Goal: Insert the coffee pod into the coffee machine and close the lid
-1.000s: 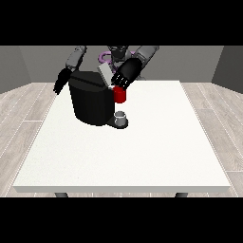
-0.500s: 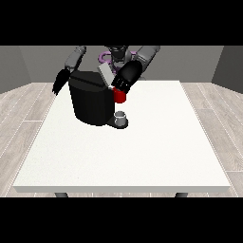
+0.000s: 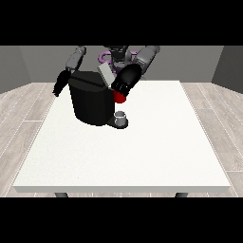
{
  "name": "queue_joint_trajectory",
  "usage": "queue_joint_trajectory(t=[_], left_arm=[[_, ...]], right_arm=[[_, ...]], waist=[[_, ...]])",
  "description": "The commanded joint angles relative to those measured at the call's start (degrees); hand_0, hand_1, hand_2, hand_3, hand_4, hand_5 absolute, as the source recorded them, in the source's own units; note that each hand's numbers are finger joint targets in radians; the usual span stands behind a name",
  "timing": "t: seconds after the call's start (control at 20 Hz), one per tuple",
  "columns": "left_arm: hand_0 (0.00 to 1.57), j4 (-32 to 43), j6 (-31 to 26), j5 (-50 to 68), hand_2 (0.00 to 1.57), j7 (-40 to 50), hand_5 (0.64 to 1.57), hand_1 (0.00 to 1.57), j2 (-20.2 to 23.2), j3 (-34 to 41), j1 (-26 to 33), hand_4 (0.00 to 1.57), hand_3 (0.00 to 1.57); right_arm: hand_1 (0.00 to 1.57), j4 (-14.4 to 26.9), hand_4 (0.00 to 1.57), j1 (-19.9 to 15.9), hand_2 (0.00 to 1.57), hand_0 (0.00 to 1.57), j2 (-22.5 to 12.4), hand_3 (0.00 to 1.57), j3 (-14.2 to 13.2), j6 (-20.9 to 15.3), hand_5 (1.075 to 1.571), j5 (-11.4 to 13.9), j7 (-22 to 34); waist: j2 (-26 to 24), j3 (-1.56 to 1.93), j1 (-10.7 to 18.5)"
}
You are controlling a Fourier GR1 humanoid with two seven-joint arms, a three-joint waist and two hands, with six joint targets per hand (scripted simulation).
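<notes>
Raised now, the grey flat lid; hand at view's right beside it, fingers unclear.

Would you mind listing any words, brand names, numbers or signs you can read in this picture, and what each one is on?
None can be read.
Coffee machine: plain black, no visible label.
Grey thing at its base: no marking.
Table: bare white, no text.
Robot hand at the view's right: no lettering.
</notes>
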Motion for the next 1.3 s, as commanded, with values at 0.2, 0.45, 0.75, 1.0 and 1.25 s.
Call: queue_joint_trajectory(t=[0.2, 0.45, 0.75, 1.0, 1.25], left_arm=[[1.23, -0.04, 4.25, 0.11, 1.20, -0.61, 1.571, 1.23, -2.54, 0.92, -0.13, 0.00, 0.95], [1.23, 0.49, 5.67, -0.77, 1.21, -2.15, 1.571, 1.23, -0.74, 1.12, 0.72, 0.00, 0.97], [1.04, -0.52, 7.89, -3.48, 1.05, -3.91, 1.571, 1.04, -0.76, -1.06, 0.42, 0.00, 0.74], [0.51, 0.51, 7.14, -4.58, 0.78, -6.19, 1.571, 0.51, 4.53, -0.19, -2.62, 0.00, 0.60], [0.00, 0.26, 9.65, -5.20, 0.59, -5.75, 1.571, 0.00, 2.91, -0.23, -0.77, 0.00, 0.46]], right_arm=[[0.00, 0.48, 0.00, 0.22, 0.00, 0.00, 0.27, 0.00, 1.28, -0.74, 1.571, 1.70, 0.17], [0.00, -0.11, 0.22, -0.68, 0.00, 0.00, -2.99, 0.00, -0.11, 3.31, 1.571, -0.32, 1.05], [0.00, 0.49, 0.09, -3.03, 0.00, 0.00, -2.31, 0.00, 0.02, 0.71, 1.571, 1.36, 2.33], [0.00, -1.41, 0.15, -3.53, 0.00, 0.00, -1.34, 0.00, 1.74, 0.00, 1.571, 2.67, 2.82], [0.00, -0.56, 0.17, -2.07, 0.00, 0.00, 0.91, 0.00, 1.75, -2.18, 1.571, 2.75, 0.32]], waist=[[0.34, -0.09, -0.80], [1.43, -0.09, -2.34], [2.09, -0.10, -0.70], [3.44, -0.10, -2.32], [4.43, -0.09, -1.30]])
